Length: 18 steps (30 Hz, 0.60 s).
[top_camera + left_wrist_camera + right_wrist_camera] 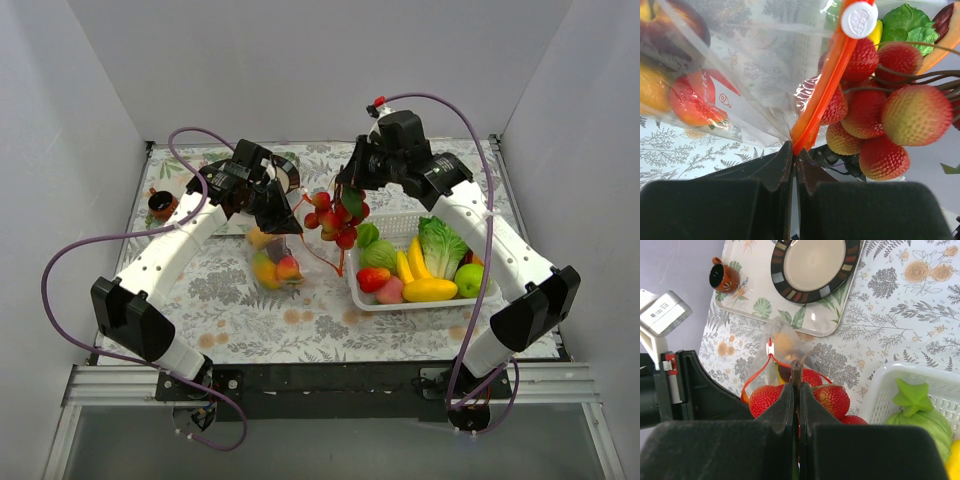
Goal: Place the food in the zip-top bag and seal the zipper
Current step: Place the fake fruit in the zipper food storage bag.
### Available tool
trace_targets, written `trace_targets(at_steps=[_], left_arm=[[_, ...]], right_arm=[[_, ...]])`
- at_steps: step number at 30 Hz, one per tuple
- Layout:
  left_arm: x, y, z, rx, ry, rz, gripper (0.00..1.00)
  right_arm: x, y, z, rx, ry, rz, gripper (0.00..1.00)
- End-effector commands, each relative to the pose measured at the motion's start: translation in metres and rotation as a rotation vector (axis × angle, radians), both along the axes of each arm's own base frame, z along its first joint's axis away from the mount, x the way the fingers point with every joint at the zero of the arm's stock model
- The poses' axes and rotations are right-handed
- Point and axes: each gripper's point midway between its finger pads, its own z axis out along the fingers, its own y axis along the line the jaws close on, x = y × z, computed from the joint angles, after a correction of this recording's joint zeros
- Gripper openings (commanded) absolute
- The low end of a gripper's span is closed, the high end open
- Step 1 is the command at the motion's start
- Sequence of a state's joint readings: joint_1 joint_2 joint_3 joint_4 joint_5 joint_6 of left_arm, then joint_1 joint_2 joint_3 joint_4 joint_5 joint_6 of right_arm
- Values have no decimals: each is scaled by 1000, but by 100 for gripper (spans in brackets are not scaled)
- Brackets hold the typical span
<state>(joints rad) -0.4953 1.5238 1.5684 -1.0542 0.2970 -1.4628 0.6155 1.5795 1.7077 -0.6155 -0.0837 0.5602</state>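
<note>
The clear zip-top bag hangs over the floral cloth with several pieces of food inside. My left gripper is shut on the bag's orange-red zipper partway along the strip, holding the mouth up. In the left wrist view its jaws pinch the strip below the white slider. My right gripper is shut on the brown stem of a bunch of red berries. The bunch hangs just right of the bag's open mouth, above it.
A white basket at the right holds lettuce, bananas, a green apple and other toy food. At the back left a tray carries a striped plate and a brown cup. Grey walls enclose the table.
</note>
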Motion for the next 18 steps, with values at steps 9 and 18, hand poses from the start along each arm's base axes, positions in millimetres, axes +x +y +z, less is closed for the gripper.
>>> trace_targets(at_steps=[9, 18], left_arm=[[-1, -14, 35, -86, -59, -39, 0], [-2, -16, 43, -110, -67, -46, 0]], right_arm=[[-21, 32, 30, 112, -44, -11, 1], [-11, 13, 17, 4, -94, -157, 1]])
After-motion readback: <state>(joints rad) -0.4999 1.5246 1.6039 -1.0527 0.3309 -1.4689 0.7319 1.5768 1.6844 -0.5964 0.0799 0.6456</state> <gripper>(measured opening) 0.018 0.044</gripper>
